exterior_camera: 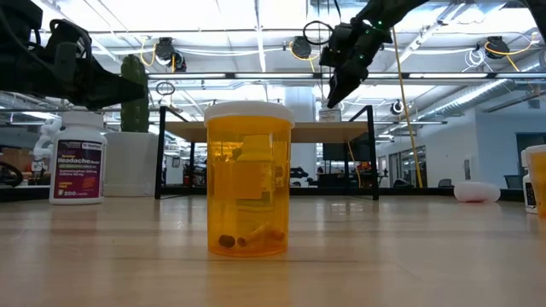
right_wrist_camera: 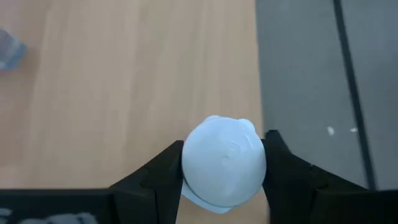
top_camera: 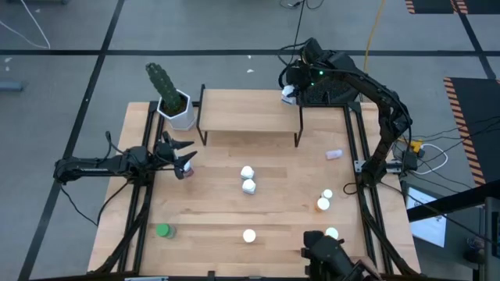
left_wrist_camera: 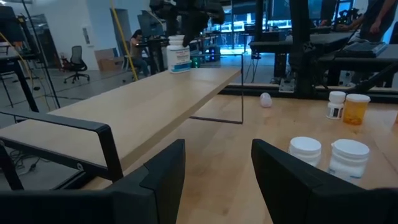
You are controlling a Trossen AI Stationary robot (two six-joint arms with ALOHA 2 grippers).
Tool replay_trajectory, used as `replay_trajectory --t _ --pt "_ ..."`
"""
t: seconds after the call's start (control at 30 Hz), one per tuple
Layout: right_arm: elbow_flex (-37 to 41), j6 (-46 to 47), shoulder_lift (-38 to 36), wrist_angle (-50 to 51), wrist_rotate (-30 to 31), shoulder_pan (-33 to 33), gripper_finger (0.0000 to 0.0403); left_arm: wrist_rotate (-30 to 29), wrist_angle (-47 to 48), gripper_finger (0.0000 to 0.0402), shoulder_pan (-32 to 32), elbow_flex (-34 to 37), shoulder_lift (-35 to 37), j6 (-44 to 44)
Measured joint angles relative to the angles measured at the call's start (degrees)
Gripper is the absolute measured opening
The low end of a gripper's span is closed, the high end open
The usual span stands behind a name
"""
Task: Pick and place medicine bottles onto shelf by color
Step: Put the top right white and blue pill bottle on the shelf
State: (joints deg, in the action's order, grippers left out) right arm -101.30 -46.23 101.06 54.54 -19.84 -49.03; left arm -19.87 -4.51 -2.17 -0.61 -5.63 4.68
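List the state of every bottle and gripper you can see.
white bottle: upright on shelf corner, capped.
right gripper: jaws shut on that bottle's cap.
left gripper: jaws open, empty.
orange bottle: upright, capped.
pinkish bottle: lying on its side.

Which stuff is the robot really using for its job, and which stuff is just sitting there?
For the job: the medicine bottles, like the orange bottle and the white bottle between the right tool's fingers; the shelf.

Just sitting there: the cactus pot; the left tool, open, waiting.
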Motion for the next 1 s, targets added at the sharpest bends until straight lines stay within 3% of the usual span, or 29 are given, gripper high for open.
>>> replay_trajectory --t 0.47,0.8,0.87,1.0 --pt "0.0 0.13 -0.04 -3.39 -2.93 -1.14 0.0186 -0.84 -2.63 0.0189 0.0 -0.02 0.02 2.79" --pt "-0.07 2.41 -0.09 -3.92 -2.67 -1.12 0.026 -1.17 -2.69 0.0189 0.0 -0.01 0.02 2.78" --pt "-0.07 4.71 -0.1 -4.91 -2.51 -1.12 0.0269 -1.17 -2.69 0.0189 0.0 0.0 0.02 2.76" --pt "-0.09 17.75 -1.24 -8.46 1.7 -0.76 0.0278 -1.17 -2.69 0.0189 0.0 -0.02 0.02 2.74"
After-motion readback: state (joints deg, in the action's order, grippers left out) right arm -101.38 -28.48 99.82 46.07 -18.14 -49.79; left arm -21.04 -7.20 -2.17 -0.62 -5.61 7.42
